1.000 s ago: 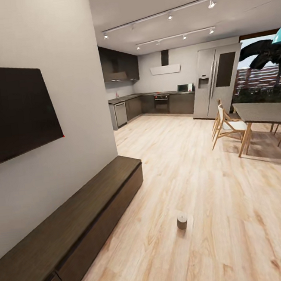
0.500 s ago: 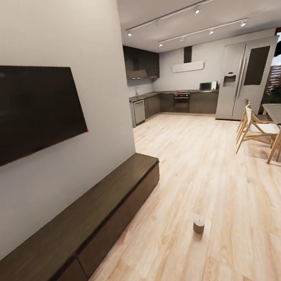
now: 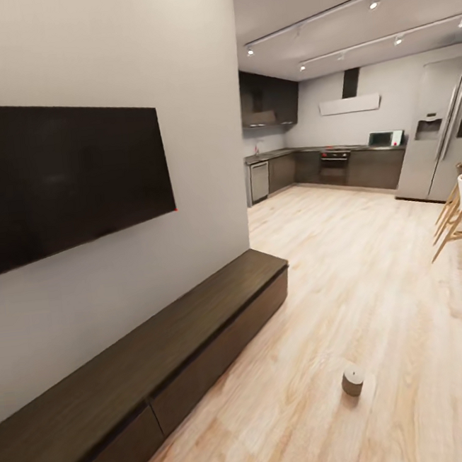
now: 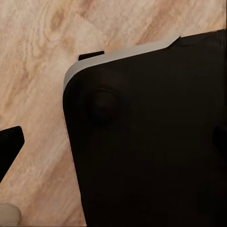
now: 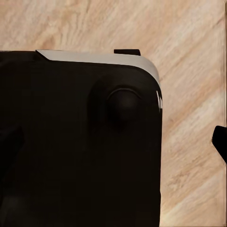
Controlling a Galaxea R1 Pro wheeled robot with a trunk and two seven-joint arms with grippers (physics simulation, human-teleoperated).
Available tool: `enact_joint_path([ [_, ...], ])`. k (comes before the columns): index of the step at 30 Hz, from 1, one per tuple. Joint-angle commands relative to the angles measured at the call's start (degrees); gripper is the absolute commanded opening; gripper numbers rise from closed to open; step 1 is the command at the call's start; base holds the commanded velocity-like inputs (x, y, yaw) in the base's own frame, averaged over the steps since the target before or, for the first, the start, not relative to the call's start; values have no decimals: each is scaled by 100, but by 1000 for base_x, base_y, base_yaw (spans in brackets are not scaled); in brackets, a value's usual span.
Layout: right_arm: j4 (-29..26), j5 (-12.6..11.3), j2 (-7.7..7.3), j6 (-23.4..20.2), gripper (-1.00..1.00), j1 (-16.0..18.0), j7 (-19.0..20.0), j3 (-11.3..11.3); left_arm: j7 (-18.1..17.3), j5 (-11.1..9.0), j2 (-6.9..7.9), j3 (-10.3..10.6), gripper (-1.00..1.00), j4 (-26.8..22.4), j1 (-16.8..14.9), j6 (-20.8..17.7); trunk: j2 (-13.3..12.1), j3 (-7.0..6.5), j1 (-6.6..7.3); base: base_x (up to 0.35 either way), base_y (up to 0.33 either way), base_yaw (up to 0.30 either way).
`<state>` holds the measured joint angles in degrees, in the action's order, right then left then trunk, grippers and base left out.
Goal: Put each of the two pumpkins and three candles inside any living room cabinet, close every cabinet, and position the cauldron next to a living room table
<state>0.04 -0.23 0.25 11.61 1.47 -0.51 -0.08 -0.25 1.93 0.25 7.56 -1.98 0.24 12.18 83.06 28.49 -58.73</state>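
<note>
Neither tool could be judged open or closed, since both wrist views looked down past the robot's dark base onto the wood floor. Over the last second the head view swung left, so the second candle and dining table left frame. One candle stood on the floor near the closed cabinet, probably the next pickup.

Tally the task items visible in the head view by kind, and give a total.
Candles: 1, a candle standing upright on the wood floor.
Cabinets: 1, the long dark-brown cabinet along the wall under the TV, its fronts shut.
Pumpkins: 0.
Cauldrons: 0.
Coffee tables: 0.
Total: 2.
</note>
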Motion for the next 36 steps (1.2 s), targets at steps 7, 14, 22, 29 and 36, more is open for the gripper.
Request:
enact_joint_path([
  [7, 4, -3, 1, 17, 100, 3, -9, -3, -1, 41, -64, 34, 100, -5, 2, 12, 2, 4, 0, 0, -270, 294],
  [14, 4, -3, 1, 16, 100, 3, -10, -2, -1, 44, -66, 36, 100, -4, 2, 12, 2, 8, 0, 0, -274, 294],
  [22, 4, -3, 1, 17, 100, 3, -10, 0, -1, 45, -67, 43, 100, -5, 2, 12, 2, 23, 0, -51, -245, 294],
  [29, 4, 13, 1, 17, 100, 3, -10, 0, -1, 45, -68, 44, 100, -4, 2, 20, 2, 37, 0, -189, -31, 294],
  [36, 4, 29, 1, 17, 100, 3, -8, 0, -2, 44, -64, 44, 100, -4, 2, 21, 2, 51, 0, -185, -1, 294],
])
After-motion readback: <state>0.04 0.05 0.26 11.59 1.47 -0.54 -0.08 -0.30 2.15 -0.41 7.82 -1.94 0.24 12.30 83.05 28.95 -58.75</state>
